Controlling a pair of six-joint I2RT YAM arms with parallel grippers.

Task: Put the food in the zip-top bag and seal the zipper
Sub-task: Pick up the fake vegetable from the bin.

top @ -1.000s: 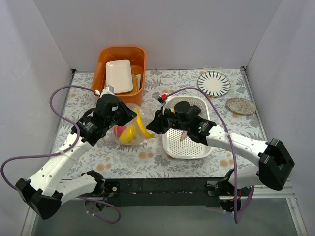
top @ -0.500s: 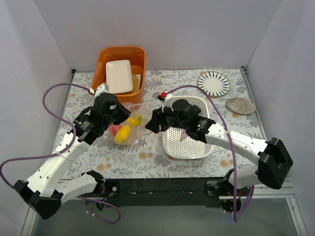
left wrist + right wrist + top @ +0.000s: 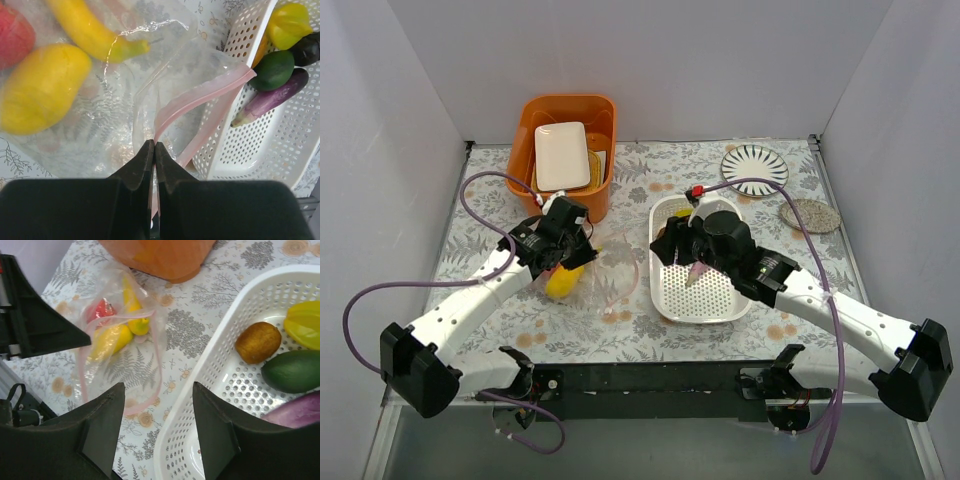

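At left-centre of the table, the zip-top bag point(image 3: 608, 272) rests on the floral cloth point(image 3: 640, 190) with its mouth held up, directly in front of the left gripper point(image 3: 153, 146). Inside the bag: banana point(image 3: 90, 32), yellow fruit point(image 3: 42, 87), red fruit point(image 3: 12, 35). Left jaws are clamped tight on the pink zipper point(image 3: 200, 95). The rest of the strip arcs away twd the white basket point(image 3: 250, 150), w/ the bag mouth gaping.

The basket sits just right of the bag & holds a yellow piece point(image 3: 305, 322), brown piece point(image 3: 258, 342), green piece point(image 3: 295, 371) & eggplant point(image 3: 272, 97). The right gripper point(image 3: 157, 390) hangs above the basket's left edge, fingers spread wide, gripping & touching nothing.

Back left: orange bin point(image 3: 528, 130) w/ a white plate point(image 3: 562, 155) inside. Back right: striped plate point(image 3: 754, 168) & speckled plate point(image 3: 808, 214). Pale walls point(image 3: 670, 60) on 3 sides.
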